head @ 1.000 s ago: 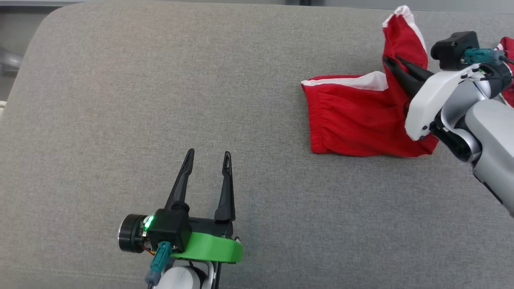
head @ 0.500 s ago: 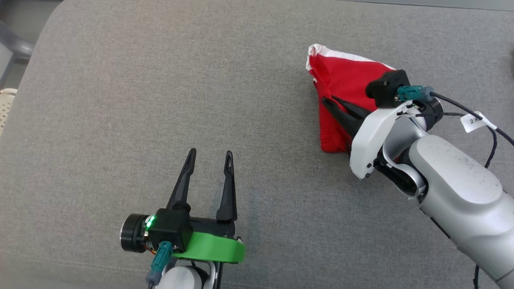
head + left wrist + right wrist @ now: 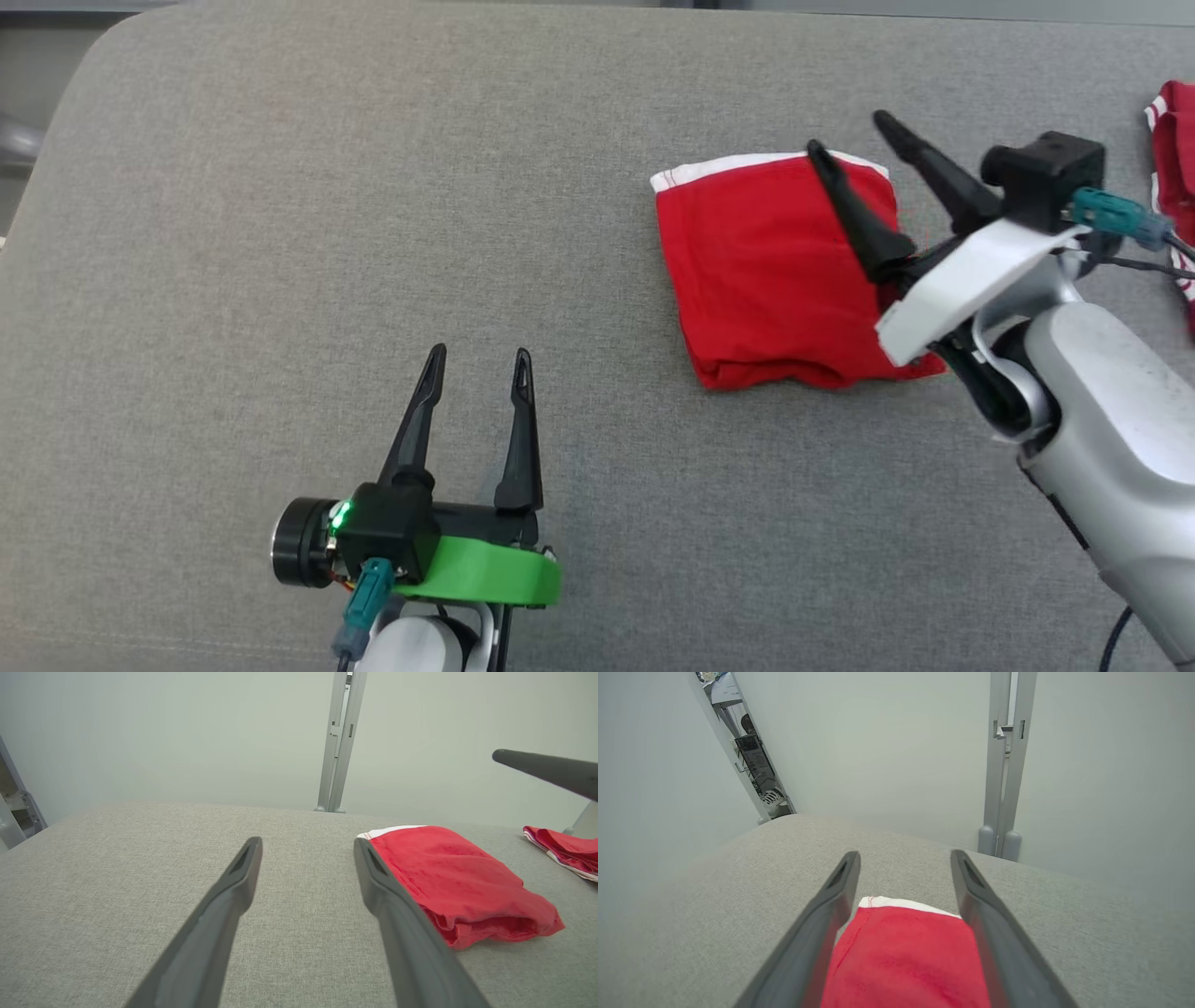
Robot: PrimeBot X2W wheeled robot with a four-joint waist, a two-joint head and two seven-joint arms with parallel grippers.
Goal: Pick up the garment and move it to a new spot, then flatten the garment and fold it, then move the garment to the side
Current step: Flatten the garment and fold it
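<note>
Foreground: the left gripper [image 3: 481, 353] sits low in the head view over bare grey cushion [image 3: 233, 233], its two dark fingers spread wide with nothing between them.
Left arm: just a green collar [image 3: 481, 574] and a scrap of pale wrist show, with the rest cut off by the bottom edge.
Garment: the garment [image 3: 756, 271] lies on the cushion right of centre, well apart from the left gripper. It is red, folded to a rough square, with a white band along its far edge. Its right edge is hidden behind the right arm's white housing [image 3: 971, 280]. In the right wrist view its near part runs off the bottom of the frame.
Right gripper: the right gripper [image 3: 847, 131] hangs over the garment's right side, jaws wide apart and gripping nothing. One finger crosses the red cloth and the other ends over grey cushion past the white band. Whether either finger touches the fabric cannot be told.
Second cloth: another red cloth [image 3: 1174, 131] with white stripes lies at the right edge, cut off by the frame, so its kind is unclear.
Background: a grey post [image 3: 341, 742] stands against a pale wall beyond the cushion. Clutter in a gap at the upper left of the right wrist view is too small to make out.
</note>
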